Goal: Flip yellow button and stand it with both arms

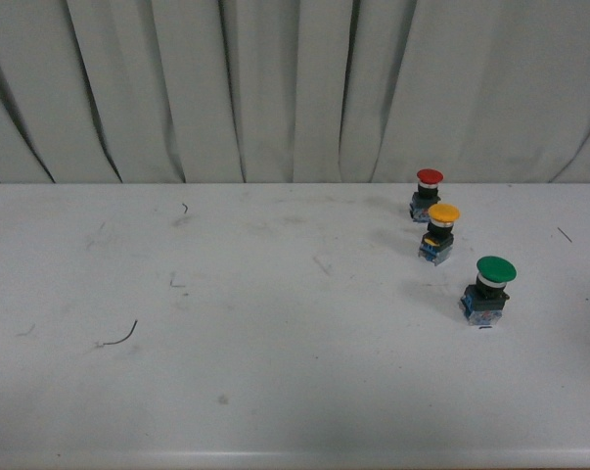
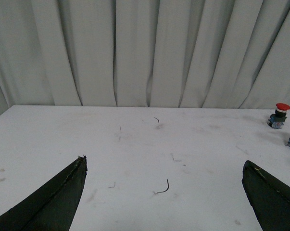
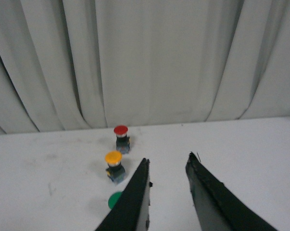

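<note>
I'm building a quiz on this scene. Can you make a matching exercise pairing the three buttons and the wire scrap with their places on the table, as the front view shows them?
Things:
1. red button
2. yellow button
3. green button
4. wire scrap

Places:
A. nearest the robot of the three buttons
B. left part of the table
C. closest to the curtain
D. between the other two buttons

Pairs: 1-C, 2-D, 3-A, 4-B

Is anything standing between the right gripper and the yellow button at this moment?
Partly. In the right wrist view the green button sits just ahead of the right gripper, between its near finger and the yellow button. The red button stands beyond the yellow one. Otherwise only bare table lies between them.
</note>
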You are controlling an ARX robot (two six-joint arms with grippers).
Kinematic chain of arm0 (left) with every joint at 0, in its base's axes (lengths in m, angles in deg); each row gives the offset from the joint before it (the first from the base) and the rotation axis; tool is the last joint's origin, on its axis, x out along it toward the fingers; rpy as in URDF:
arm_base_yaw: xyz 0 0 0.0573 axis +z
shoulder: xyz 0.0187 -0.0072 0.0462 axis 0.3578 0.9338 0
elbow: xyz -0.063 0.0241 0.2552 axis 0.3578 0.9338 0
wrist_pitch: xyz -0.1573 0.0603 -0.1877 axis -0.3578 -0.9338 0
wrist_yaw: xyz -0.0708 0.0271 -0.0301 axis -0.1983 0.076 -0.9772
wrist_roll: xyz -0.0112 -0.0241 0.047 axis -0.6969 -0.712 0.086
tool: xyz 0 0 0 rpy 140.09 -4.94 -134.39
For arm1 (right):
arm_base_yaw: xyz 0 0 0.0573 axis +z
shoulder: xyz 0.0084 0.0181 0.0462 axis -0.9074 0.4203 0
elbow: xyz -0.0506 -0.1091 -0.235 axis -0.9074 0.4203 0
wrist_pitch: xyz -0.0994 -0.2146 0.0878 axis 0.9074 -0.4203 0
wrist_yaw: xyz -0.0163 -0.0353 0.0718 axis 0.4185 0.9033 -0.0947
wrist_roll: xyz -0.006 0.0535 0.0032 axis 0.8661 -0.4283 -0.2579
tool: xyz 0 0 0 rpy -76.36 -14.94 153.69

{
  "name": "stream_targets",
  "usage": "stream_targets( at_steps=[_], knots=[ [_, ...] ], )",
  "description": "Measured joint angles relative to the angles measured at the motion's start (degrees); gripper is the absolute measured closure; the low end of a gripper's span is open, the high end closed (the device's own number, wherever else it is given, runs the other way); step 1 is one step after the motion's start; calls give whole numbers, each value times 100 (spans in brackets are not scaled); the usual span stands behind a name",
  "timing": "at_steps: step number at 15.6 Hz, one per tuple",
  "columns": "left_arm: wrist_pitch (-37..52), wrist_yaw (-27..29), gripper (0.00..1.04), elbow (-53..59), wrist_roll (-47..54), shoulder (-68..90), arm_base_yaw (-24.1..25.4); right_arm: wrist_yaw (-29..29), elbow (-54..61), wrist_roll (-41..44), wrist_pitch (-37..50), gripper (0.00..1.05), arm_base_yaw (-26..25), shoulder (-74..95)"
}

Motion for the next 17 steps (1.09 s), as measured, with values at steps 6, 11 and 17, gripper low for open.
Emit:
stream_targets(
  at_steps=[6,11,17],
  knots=[
    [-2,2,7,0,0,0,0,-2,1099,42,-238,103,2,-1204],
    [-2,2,7,0,0,0,2,-2,1526,44,-852,103,0,-2260],
    [0,2,7,0,0,0,2,-7,1834,44,-1515,103,2,-3381]
  ],
)
